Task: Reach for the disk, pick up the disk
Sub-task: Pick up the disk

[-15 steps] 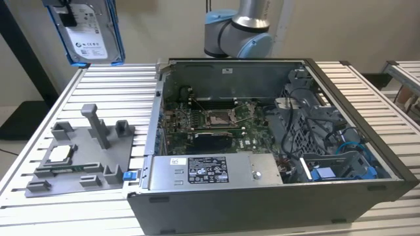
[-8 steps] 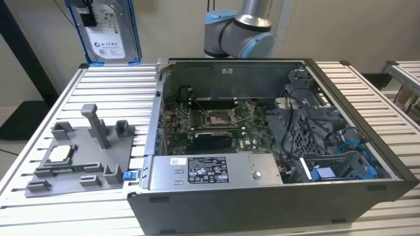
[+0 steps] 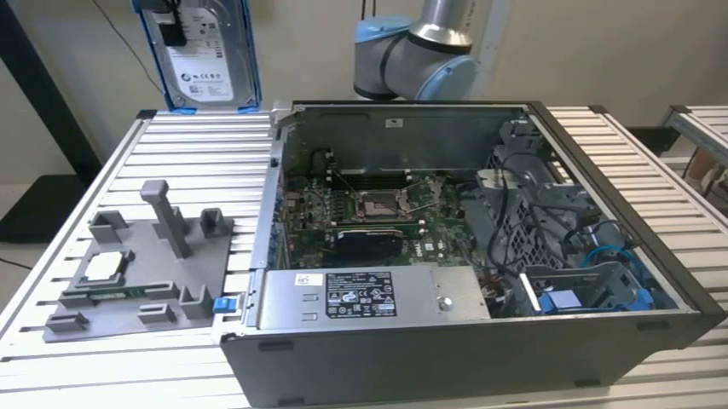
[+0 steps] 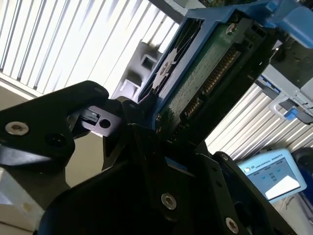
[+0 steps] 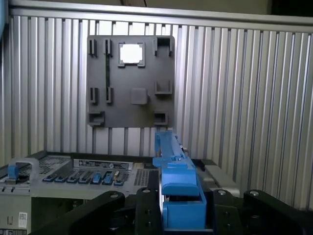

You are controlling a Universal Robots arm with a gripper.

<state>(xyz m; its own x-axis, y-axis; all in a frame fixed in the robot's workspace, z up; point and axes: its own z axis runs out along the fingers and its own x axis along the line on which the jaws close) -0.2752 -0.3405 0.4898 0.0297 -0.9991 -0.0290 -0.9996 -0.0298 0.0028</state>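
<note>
Disk hangs upright in the air over the far corner of the slatted table, on the exterior view's left. It is clear of the open computer case and the grey tray. The gripper is clenched on its blue frame, so the pick-up looks done. I'd judge the disk stiff, dense and shock-shy. Its metal face looks slippery and its green circuit board is bare, so the frame edges are the place to grip. Its white label carries dark print.
</note>
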